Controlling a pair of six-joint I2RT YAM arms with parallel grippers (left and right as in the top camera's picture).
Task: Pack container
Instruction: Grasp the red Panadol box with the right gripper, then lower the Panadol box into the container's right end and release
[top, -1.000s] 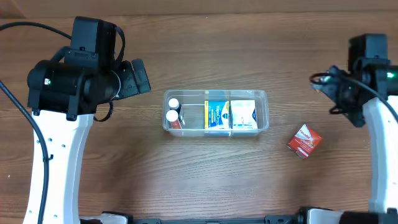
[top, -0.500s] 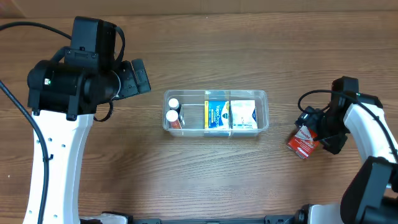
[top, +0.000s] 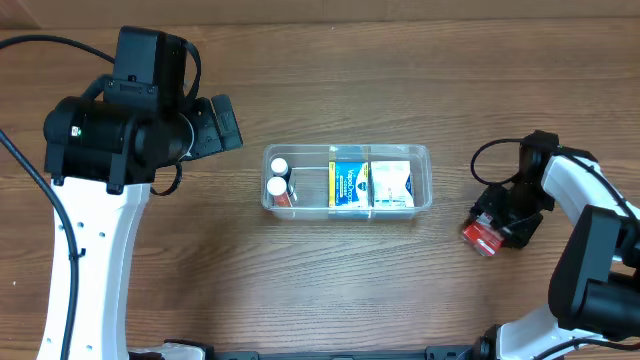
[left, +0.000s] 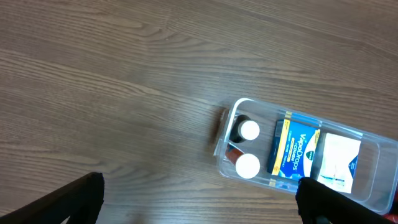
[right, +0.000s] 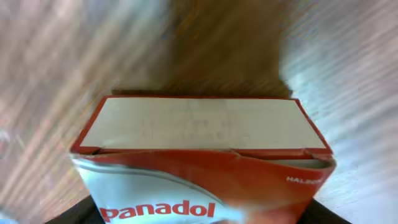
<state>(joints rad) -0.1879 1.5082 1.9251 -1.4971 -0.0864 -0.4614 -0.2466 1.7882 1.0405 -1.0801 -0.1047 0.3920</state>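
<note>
Your right gripper (top: 503, 215) straddles the red Panadol box (right: 199, 134), but you cannot tell if it clenches it. Your left gripper (left: 205, 202) hangs empty with fingers wide apart. The container (top: 428, 182) lies on the table (top: 330, 60), between the two grippers.

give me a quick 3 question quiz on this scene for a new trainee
1. True or false: the red Panadol box lies inside the container.
2. How many white-capped bottles stand in the container?
3. Which gripper is at the Panadol box? A the left gripper, B the right gripper, C both.

Key: 1 false; 2 two; 3 B.
</note>
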